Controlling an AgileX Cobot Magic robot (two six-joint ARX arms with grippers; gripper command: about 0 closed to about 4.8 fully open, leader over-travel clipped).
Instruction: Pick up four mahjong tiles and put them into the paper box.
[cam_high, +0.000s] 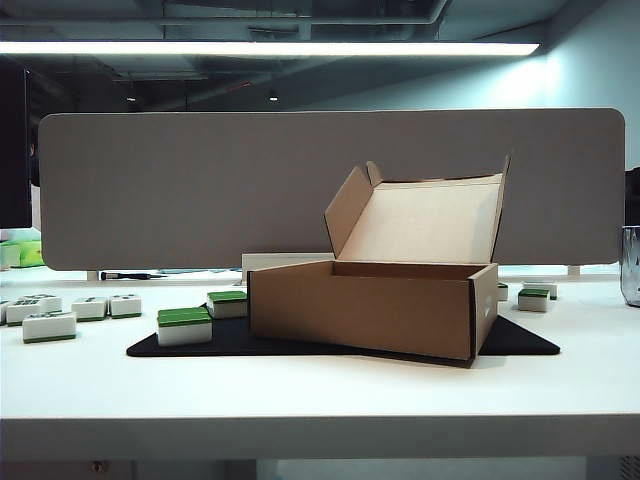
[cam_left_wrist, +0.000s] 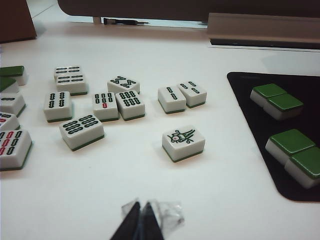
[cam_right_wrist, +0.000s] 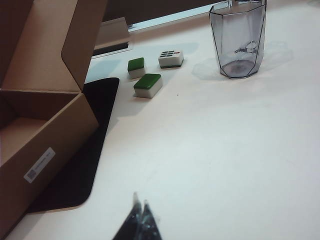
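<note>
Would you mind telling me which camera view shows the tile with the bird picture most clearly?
The left wrist view shows it best: the bird tile lies face up, alone on the white table, its picture readable. In the exterior view the tiles at the left are too small to tell which it is. The right wrist view does not show it.

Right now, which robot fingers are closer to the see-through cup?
Right. The right fingers share the cup's side of the cardboard box; the left fingers hover by tiles beyond the box.
</note>
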